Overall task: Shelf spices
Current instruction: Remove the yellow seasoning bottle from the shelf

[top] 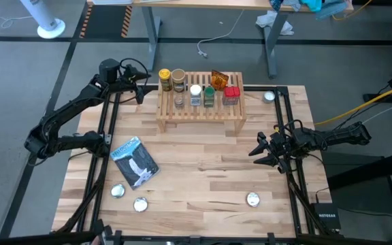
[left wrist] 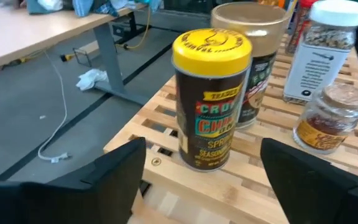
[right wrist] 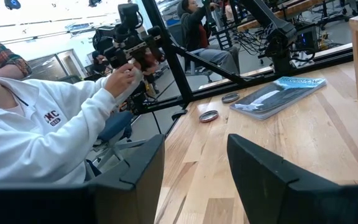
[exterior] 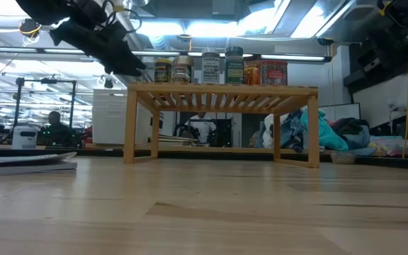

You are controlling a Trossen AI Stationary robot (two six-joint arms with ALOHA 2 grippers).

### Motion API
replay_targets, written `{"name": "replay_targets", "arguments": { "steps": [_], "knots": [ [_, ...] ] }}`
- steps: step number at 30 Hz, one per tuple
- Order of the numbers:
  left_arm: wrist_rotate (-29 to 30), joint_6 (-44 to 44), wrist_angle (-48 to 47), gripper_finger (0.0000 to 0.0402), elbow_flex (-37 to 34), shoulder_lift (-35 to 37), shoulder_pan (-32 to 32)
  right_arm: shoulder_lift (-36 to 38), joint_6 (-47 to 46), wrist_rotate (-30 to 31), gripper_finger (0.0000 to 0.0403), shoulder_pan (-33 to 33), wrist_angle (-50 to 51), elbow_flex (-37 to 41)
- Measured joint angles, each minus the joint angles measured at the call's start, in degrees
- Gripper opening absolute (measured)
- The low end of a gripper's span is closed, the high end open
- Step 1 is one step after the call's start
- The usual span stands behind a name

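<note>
Now parted and empty, the left gripper's (top: 141, 87) fingers (left wrist: 114, 171) stand just short of the yellow-lidded jar (top: 164, 75) without touching it, at the shelf's (top: 200, 109) nine o'clock end in the overhead view. That jar stands upright in the back row, its long axis vertical, straight ahead of the fingers; any coming move on it looks to be the left arm's.

Beside it at three o'clock sits the tan-lidded jar (top: 178, 77), then the orange packet (top: 218, 78). In the front row stand a small clear jar (top: 180, 100), a white-lidded jar (top: 195, 91), a green-lidded jar (top: 209, 92) and a red tin (top: 231, 94). All seven appear shelved.

Well apart at four o'clock over the worktop (top: 196, 177), the right gripper (top: 260, 154) waits, fingers (right wrist: 135, 168) spread on nothing.
</note>
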State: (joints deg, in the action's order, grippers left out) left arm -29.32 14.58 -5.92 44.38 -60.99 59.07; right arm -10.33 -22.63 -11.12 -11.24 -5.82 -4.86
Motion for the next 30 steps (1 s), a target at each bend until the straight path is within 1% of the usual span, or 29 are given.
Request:
{"name": "replay_targets", "arguments": {
  "steps": [6,11,21,30],
  "knots": [
    [-0.7,0.6,2.3,0.0339,0.0,0.0,0.0,0.0,0.0,0.0,0.0182,0.0,0.0,0.0],
    [-3.8,1.8,3.2,0.0349,0.0,-1.8,0.0,0.0,0.0,0.0,0.0182,0.0,0.0,0.0],
    [-7.8,0.6,12.3,0.035,0.0,-8.8,0.0,0.0,0.0,0.0,0.0182,0.0,0.0,0.0],
    [-13.5,0.8,16.5,0.035,0.0,-12.6,1.3,0.0,0.0,0.0,0.0182,0.0,0.0,0.0]
  ]
}}
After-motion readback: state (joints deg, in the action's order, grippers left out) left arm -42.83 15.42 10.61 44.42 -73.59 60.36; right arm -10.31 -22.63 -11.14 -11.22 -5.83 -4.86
